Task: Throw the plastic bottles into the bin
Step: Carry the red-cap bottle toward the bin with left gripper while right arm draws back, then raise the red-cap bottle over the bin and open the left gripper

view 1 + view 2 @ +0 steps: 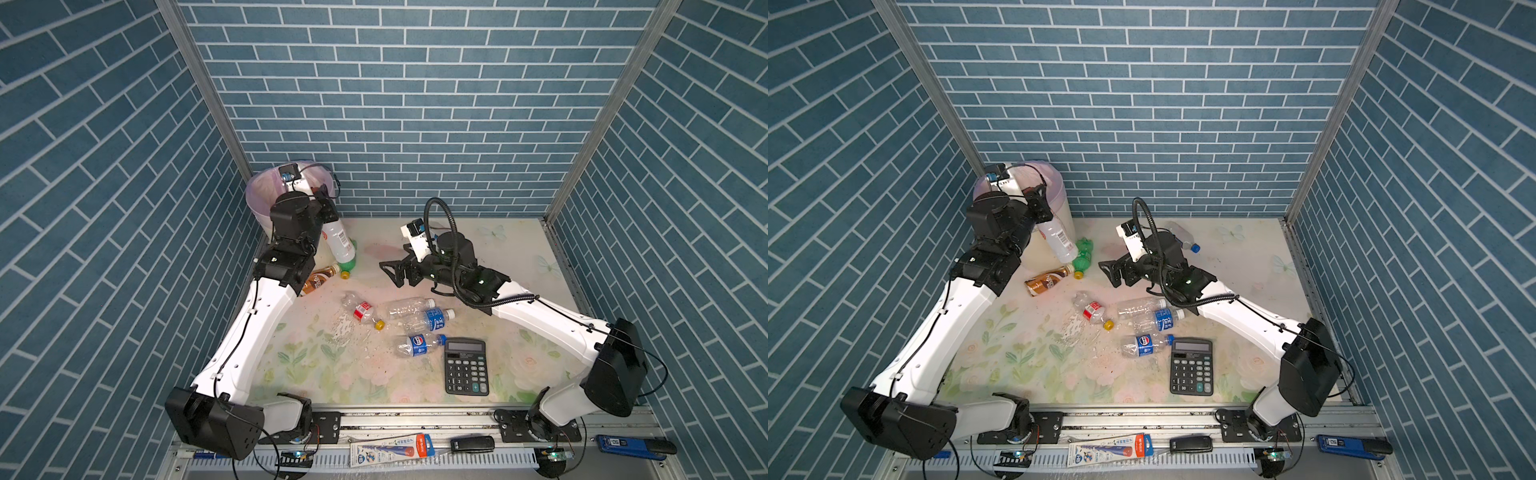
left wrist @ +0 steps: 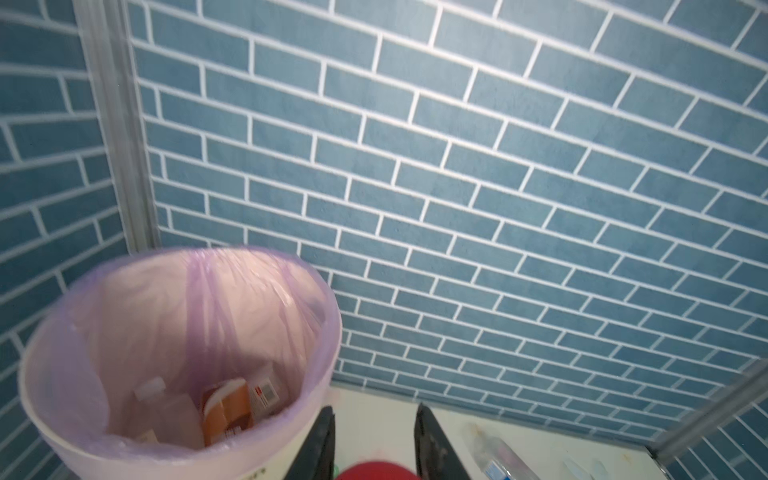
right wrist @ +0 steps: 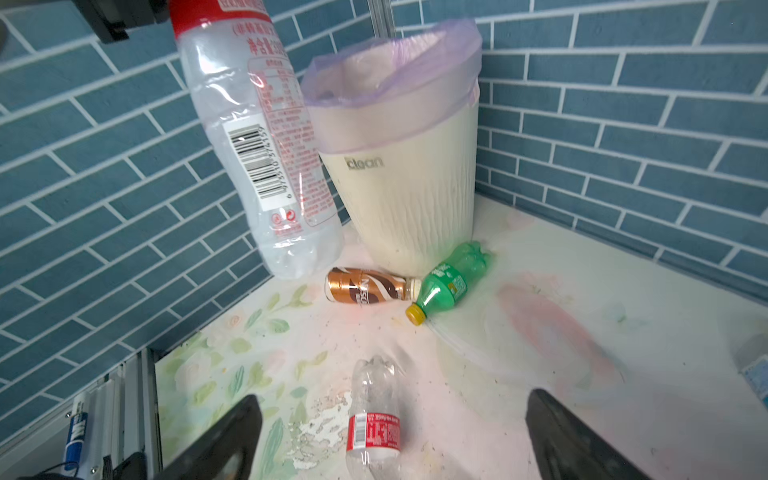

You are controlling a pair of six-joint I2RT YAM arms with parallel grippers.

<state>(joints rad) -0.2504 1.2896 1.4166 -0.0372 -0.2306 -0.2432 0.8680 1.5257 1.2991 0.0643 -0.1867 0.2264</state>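
Your round cream-white ribbed bin [image 3: 407, 199], lined with a lilac bag [image 2: 208, 291], stands in the far left corner, bottles [image 2: 226, 411] lying inside. Your left gripper [image 1: 327, 208] clamps a clear red-capped plastic bottle [image 3: 266, 145] by its capped end, just beside the rim. Your right gripper [image 1: 390, 273] hangs wide open and empty near a small red-labelled clear bottle [image 3: 373, 419] lying on the table [image 1: 519, 249].

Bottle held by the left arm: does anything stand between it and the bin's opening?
Nothing visible does. The bottle, clamped in the left jaws, hangs just beside the bin, whose mouth is open, with other bottles at its bottom. Only the bin's own rim has to be cleared: the bottle's base seems to hang below it.
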